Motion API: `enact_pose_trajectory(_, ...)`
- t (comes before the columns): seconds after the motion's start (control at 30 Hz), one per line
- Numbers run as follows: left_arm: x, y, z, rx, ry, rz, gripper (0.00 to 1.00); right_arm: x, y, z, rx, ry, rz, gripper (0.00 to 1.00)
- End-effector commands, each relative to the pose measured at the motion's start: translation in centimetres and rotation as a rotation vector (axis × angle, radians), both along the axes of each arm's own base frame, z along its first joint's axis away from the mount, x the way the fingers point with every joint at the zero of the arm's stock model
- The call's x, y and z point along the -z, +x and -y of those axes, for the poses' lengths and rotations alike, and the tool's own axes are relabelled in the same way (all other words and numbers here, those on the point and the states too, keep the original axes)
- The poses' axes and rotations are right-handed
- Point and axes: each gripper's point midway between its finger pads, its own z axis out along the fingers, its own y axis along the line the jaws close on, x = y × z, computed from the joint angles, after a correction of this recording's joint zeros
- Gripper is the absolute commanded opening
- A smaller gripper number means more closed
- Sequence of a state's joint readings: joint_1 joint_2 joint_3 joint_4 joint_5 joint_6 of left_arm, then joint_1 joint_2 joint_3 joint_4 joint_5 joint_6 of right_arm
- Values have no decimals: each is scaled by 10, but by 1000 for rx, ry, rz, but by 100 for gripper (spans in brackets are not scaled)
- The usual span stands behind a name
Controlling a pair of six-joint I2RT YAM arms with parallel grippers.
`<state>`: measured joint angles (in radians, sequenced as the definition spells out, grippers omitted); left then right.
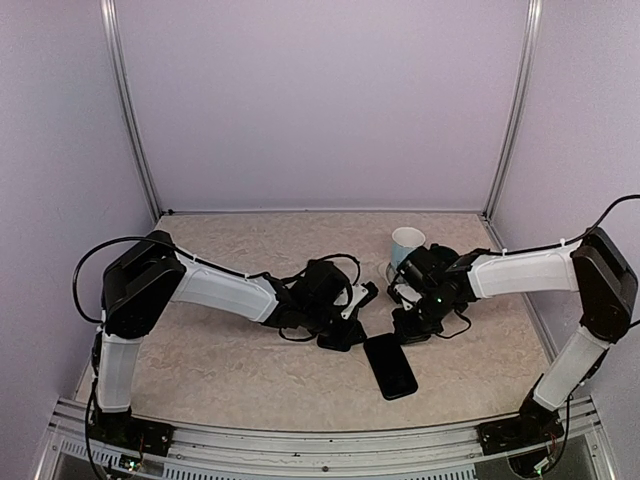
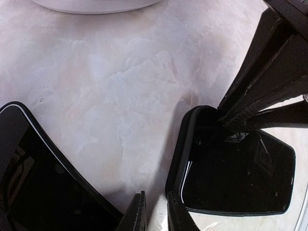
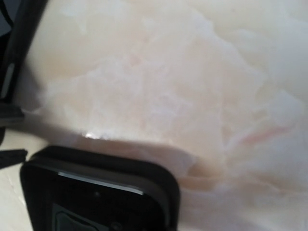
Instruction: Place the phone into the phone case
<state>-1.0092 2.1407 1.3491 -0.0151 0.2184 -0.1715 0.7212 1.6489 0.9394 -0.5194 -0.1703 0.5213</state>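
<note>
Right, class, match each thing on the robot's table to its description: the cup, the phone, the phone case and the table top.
Things:
1 cup
2 phone
3 phone case
4 table top

Descriptions:
A beige, marbled
B white, behind the right gripper
C black, with the right gripper's fingertips at one corner
D black, lying flat, nearest the arm bases

Pairs: 1B, 2D, 3C, 4A

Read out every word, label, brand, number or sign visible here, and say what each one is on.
No text can be read in any view.
The phone: its screen is dark and blank.
The phone case: plain black, with only glare on it.
The cup: no print shows from above.
</note>
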Motion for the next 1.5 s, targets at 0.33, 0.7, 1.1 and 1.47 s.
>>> enact_pose_trajectory(0.33, 40, -50, -28, 80, 155, -75, 16, 0, -32, 2, 1, -25, -53, 34)
enact_pose_trajectory(0.7, -36, 17, -53, -131, 66, 107, 26, -13, -55, 3, 19, -138, -53, 99)
enact_pose_trajectory(1.1, -86, 38, -63, -238, 15, 218, 48, 25, -74, -2, -3, -284, -102, 99)
enact_pose_trajectory(1.47, -93, 43, -80, -305, 24, 238, 54, 37, -77, -2, -52, -423, -63, 67)
